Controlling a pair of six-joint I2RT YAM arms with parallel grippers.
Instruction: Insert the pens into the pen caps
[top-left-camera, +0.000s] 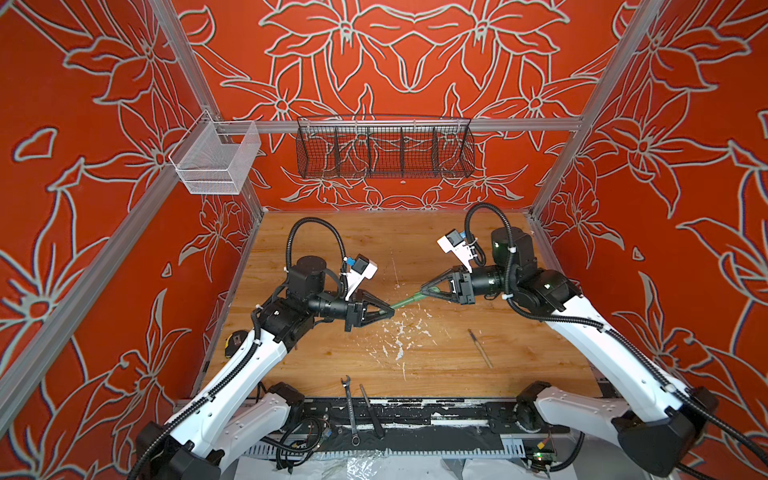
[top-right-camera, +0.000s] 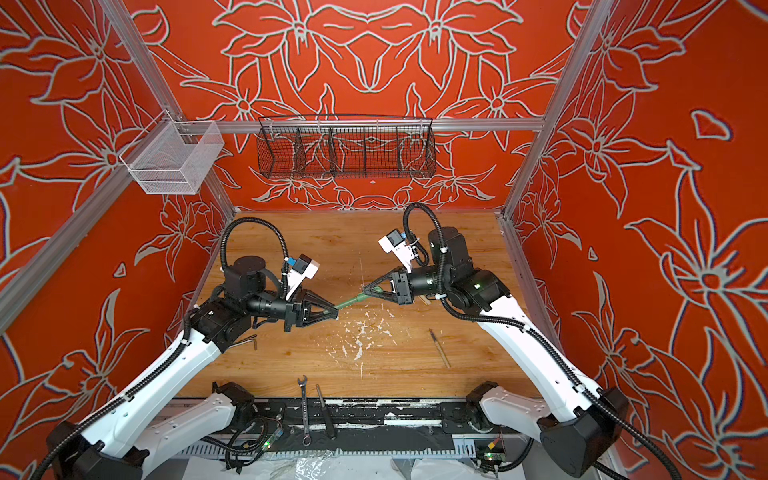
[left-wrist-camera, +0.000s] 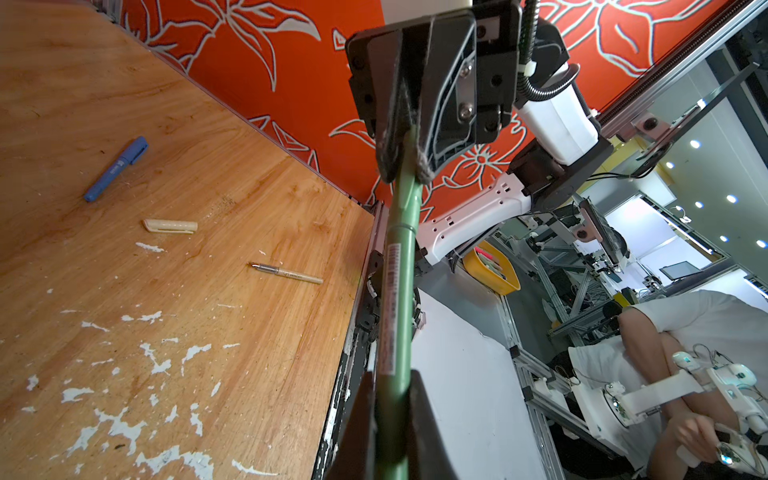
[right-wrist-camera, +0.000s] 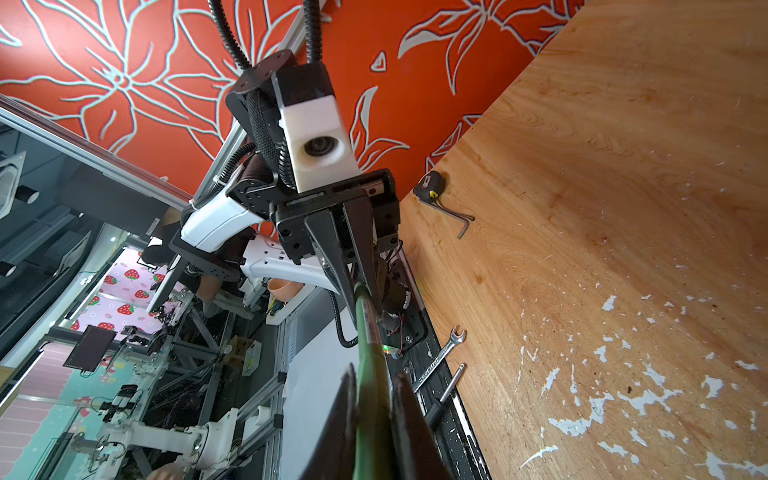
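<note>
The green pen (left-wrist-camera: 397, 324) hangs in the air over the middle of the table, its tip end inside the green pen cap (left-wrist-camera: 405, 203). My left gripper (left-wrist-camera: 390, 399) is shut on the pen's barrel. Facing it, my right gripper (right-wrist-camera: 374, 382) is shut on the cap. In both top views the two grippers meet nose to nose, left (top-left-camera: 390, 310) and right (top-left-camera: 424, 288), with the green pen (top-right-camera: 347, 304) bridging them. A blue pen (left-wrist-camera: 116, 168), a tan pen cap (left-wrist-camera: 170, 225) and a bare tan pen (left-wrist-camera: 286, 273) lie on the table (top-left-camera: 415, 249).
A silver wrench (top-left-camera: 349, 409) and a black slim tool (top-left-camera: 371, 409) lie at the table's front edge. A tape measure (right-wrist-camera: 432, 187) and a hex key (right-wrist-camera: 457, 218) sit by the left arm. A black wire basket (top-left-camera: 384, 151) and a white mesh basket (top-left-camera: 216, 160) hang on the frame.
</note>
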